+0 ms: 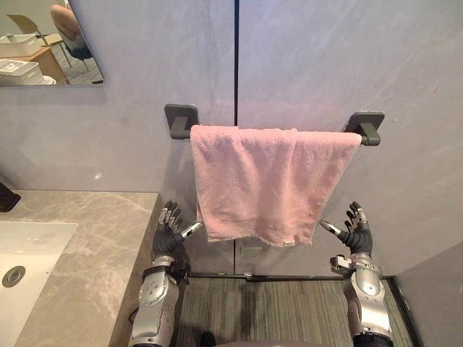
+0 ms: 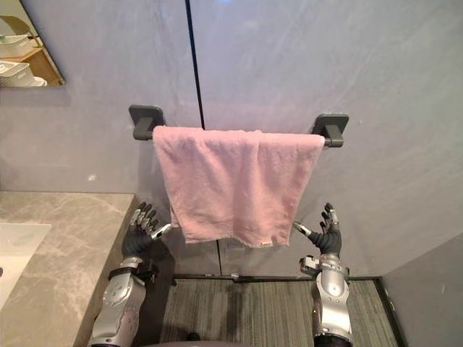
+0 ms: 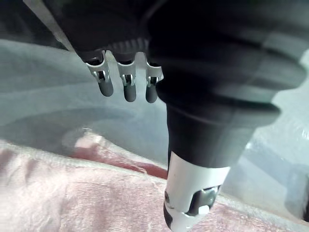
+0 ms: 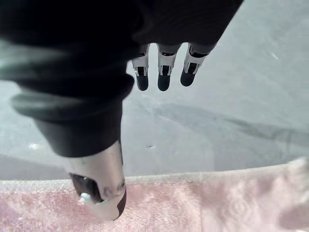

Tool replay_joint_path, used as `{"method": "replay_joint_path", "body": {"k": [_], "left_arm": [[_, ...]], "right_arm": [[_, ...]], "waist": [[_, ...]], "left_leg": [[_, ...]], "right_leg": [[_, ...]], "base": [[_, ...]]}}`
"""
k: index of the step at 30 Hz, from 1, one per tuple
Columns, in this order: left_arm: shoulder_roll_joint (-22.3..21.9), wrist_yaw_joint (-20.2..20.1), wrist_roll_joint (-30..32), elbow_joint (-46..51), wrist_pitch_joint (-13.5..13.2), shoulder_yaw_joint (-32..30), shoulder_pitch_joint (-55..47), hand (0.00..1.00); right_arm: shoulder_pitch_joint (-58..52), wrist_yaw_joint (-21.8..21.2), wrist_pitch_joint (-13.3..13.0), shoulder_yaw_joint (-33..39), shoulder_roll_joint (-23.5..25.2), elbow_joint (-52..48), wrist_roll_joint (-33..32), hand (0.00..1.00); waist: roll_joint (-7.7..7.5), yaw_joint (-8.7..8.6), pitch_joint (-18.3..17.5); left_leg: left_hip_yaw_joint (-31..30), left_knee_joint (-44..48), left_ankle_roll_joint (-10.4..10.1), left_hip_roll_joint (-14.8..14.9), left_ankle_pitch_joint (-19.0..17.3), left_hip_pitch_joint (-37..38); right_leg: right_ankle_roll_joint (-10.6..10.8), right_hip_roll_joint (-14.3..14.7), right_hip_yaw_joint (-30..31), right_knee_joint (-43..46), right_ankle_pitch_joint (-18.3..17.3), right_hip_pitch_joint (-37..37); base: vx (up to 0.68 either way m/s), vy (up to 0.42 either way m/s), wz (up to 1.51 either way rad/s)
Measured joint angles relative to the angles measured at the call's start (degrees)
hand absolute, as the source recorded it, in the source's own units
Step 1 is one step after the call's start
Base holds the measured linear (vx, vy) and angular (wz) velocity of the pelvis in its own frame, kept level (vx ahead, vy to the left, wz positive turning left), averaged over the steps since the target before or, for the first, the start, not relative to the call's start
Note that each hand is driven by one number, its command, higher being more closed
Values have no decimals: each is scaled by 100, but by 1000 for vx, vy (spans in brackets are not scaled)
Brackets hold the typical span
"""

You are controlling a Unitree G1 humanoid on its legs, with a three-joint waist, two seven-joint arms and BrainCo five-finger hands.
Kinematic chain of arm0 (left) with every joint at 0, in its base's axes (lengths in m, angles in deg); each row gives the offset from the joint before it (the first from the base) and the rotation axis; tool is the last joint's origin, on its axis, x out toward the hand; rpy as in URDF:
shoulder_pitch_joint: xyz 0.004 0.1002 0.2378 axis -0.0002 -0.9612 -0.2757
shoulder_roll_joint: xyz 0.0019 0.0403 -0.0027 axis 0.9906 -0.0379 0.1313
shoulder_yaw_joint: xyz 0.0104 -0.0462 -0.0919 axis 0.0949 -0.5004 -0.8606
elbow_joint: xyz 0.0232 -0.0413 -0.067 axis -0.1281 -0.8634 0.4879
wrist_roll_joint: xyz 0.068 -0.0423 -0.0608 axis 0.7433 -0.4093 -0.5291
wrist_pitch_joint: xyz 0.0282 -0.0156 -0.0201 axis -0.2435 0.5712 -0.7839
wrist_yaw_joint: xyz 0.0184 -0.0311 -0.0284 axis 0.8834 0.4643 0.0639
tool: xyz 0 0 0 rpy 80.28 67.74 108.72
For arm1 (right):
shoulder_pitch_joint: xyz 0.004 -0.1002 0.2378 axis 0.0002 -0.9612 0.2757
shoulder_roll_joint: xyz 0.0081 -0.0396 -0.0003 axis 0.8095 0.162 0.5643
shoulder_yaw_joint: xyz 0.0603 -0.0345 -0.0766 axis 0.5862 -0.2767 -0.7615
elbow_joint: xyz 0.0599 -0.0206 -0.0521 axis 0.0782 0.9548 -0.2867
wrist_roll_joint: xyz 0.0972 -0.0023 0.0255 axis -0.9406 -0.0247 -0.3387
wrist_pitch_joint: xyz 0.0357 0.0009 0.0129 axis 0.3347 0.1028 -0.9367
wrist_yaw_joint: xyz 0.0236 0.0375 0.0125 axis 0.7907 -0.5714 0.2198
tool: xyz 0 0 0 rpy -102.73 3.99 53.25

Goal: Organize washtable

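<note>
A pink towel point(image 1: 260, 181) hangs folded over a dark wall rail point(image 1: 365, 130) on the grey wall. Its lower edge hangs uneven, longer at the right. My left hand point(image 1: 169, 233) is raised beside the towel's lower left corner, fingers straight, thumb pointing toward the cloth without holding it. On the other side, my right hand point(image 1: 354, 231) is held up just right of the lower right corner, also open and apart from the cloth. The towel point(image 3: 72, 198) shows past my left fingers point(image 3: 125, 89), and the towel point(image 4: 203, 203) lies beyond my right thumb point(image 4: 104, 193).
A marble washtable point(image 1: 94, 246) with a white sink point(image 1: 22, 267) stands at the left, its edge close to my left arm. A mirror point(image 1: 43, 43) hangs at the upper left. A dark object point(image 1: 7, 196) sits at the counter's back left. Striped floor point(image 1: 275, 311) lies below the towel.
</note>
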Motion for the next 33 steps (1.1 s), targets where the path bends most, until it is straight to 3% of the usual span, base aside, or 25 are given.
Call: {"method": "replay_joint_path", "body": {"k": [5, 12, 18, 24, 33], "left_arm": [[-72, -182, 61, -130, -1, 35, -299, 0], [-20, -237, 932, -1599, 38, 45, -460, 0], [-32, -223, 1288, -2670, 218, 15, -584, 0], [-29, 18, 1579, -3639, 265, -141, -445, 0], [-2, 264, 1764, -4292, 256, -222, -58, 0]], "right_arm": [[-318, -21, 1, -33, 17, 83, 69, 0], [-577, -131, 4, -253, 149, 1036, 221, 0], [-662, -130, 50, -340, 173, 2012, 339, 0], [-614, -105, 170, -334, 153, 2995, 349, 0], [-431, -44, 250, -313, 83, 3828, 331, 0]], "waist": [[51, 3, 46], [22, 8, 177], [47, 29, 199], [65, 75, 239], [88, 71, 293]], "left_leg": [[-33, -1, 1, -38, -2, 7], [-96, -2, -21, -33, -31, 110], [-84, -2, -35, -30, -58, 119], [-1, -2, -41, -34, -95, 256], [-2, -2, -44, -39, -106, 303]], "right_leg": [[16, -38, -35, 17, -13, 15], [24, -43, -118, -55, -29, 193], [22, -45, -110, -50, -68, 201], [19, -38, -46, -48, -105, 307], [18, -44, -32, 31, -153, 312]], "base": [[-15, 10, 3], [-10, -7, 6], [3, -2, -1], [12, -6, -5], [0, 0, 0]]}}
